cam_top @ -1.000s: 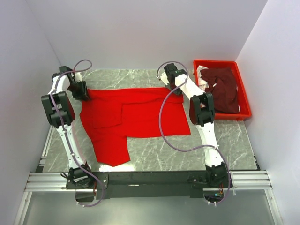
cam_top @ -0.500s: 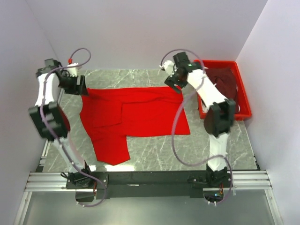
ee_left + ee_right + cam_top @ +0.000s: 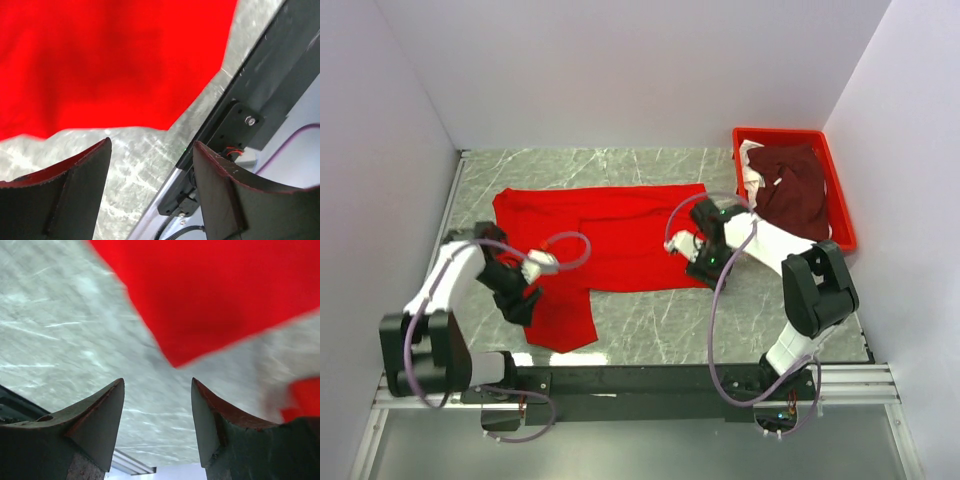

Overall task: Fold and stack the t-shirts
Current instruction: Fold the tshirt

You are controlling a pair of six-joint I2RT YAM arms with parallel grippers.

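Both arms have swung from the far edge to the near edge of the red t-shirt [image 3: 610,235], which lies flat mid-table. The left gripper [image 3: 151,145] and right gripper [image 3: 157,382] hover with jaws apart and empty. A shallow pinch could drag the hem askew.

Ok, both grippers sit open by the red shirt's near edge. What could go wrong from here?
1. The right gripper is open, aimed at the corner of the red shirt, which lies flat on the table; it may close short and catch nothing.
2. The left gripper, also open, points toward the black rail beyond the shirt's near flap; a deep reach might strike it.
3. The left arm's cable loops above the shirt and could snag it.
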